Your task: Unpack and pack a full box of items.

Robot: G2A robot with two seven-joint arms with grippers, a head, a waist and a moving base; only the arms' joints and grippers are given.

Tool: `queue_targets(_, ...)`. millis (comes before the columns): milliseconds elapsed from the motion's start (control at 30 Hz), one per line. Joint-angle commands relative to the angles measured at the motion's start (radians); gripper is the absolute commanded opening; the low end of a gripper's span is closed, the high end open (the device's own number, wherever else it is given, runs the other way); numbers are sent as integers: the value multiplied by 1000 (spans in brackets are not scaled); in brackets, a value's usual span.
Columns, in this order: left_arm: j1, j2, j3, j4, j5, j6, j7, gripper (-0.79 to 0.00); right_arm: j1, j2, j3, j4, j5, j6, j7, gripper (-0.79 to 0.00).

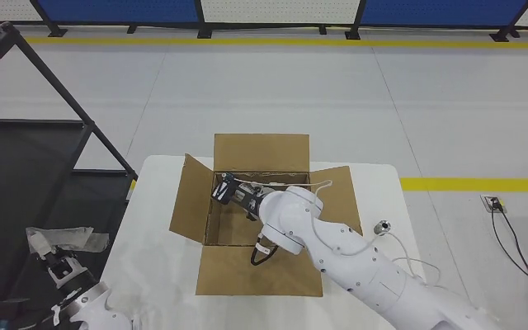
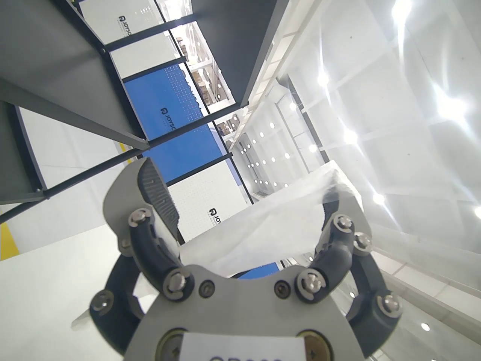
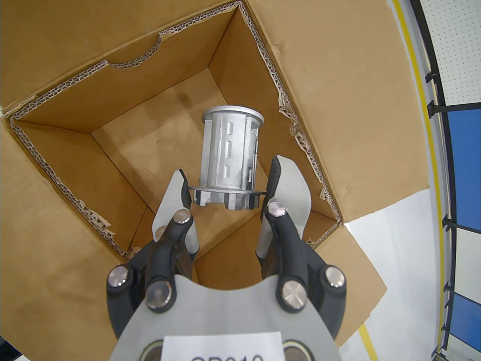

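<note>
Top view: the cardboard box (image 1: 260, 153) sits open mid-worktop (image 1: 157, 247), flaps splayed for access, with the right gripper (image 1: 227, 191) inside by its far wall. Left wrist view: the left gripper (image 2: 240, 182), fingers spread, has a white sheet (image 2: 270, 227) merely draped across it. It is likely parked off the near-left corner to stay clear. Right wrist view: the pincer is clamped on the metal cylinder (image 3: 229, 144) at its flange, the body pointing at the box floor.

Grey floor (image 1: 247, 91) — yellow line (image 1: 264, 40), blue panels (image 1: 115, 10)
</note>
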Motion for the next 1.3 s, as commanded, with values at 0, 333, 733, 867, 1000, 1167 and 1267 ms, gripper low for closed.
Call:
queue_targets(0, -9, 2, -5, 1, -12, 0, -24, 0, 0, 0, 0, 0, 0, 0, 0, -785)
queue_targets(333, -48, -3, 54, -11, 37, 11, -50, 0, 31, -36, -1, 186, 84, -44, -9, -785)
queue_targets(733, -31, -6, 42, -25, 35, 24, -32, 0, 215, -288, -183, 834, 285, -179, -47, -785)
queue_targets(867, -30, -6, 37, -28, 38, 27, -33, 0, 231, -348, -202, 963, 300, -220, -87, -785)
queue_targets(1000, -33, -6, 39, -25, 44, 29, -39, 0, 242, -394, -212, 1055, 302, -235, -96, -733)
queue_targets(1167, -40, -7, 45, -22, 54, 33, -45, 0, 253, -429, -212, 1125, 305, -252, -107, -419)
queue_targets(1267, -42, -7, 46, -20, 56, 33, -49, 0, 260, -441, -209, 1154, 305, -255, -111, -348)
